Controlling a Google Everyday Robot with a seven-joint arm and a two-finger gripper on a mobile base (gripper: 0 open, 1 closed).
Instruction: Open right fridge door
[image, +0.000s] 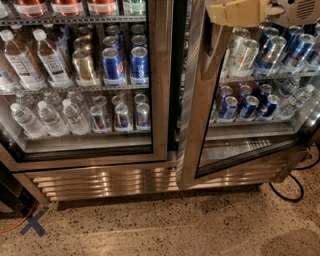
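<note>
Gripper (236, 12) at top right, cropped; right fridge door (196, 127) top cropped.

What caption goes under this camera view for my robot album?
The gripper at top right, beside the right fridge door standing partly open on the fridge.

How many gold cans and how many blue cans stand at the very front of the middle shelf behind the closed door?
Gold cans: 1
Blue cans: 2
Total: 3
The gripper is at the top of the view, by the steel frame of the open right fridge door, away from these cans.
</note>
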